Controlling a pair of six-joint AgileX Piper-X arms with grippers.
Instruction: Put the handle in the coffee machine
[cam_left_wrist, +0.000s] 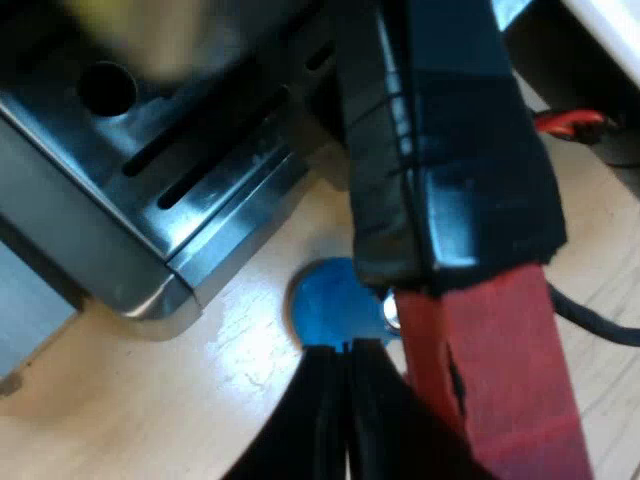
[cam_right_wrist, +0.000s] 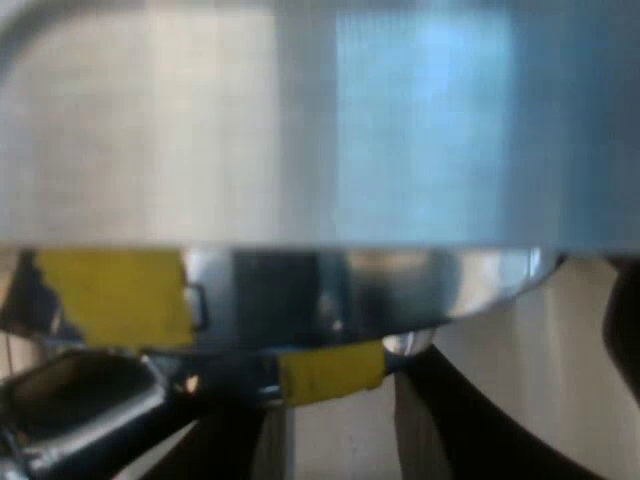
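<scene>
Our left hand (cam_left_wrist: 345, 352) is closed on nothing. Its two black fingers are pressed together with only a seam between them. The handle (cam_left_wrist: 450, 170) runs just beside them, a dark, square-edged bar ending in matt red. We judge that the closed fingers serve as a blunt pusher to swing the handle into its lock. We cannot tell whether it is seated.

The machine (cam_left_wrist: 180, 190) shows its tray (cam_left_wrist: 215, 215) of glossy, slotted metal. A round blue tamper (cam_left_wrist: 330, 300) lies on the pale wood-grain desk (cam_left_wrist: 150, 420), just beside the tray's rounded corner.

Our right hand (cam_right_wrist: 335, 440) sits close against a brushed, curved steel face bearing yellow tape (cam_right_wrist: 115, 295). We cannot tell its state.
</scene>
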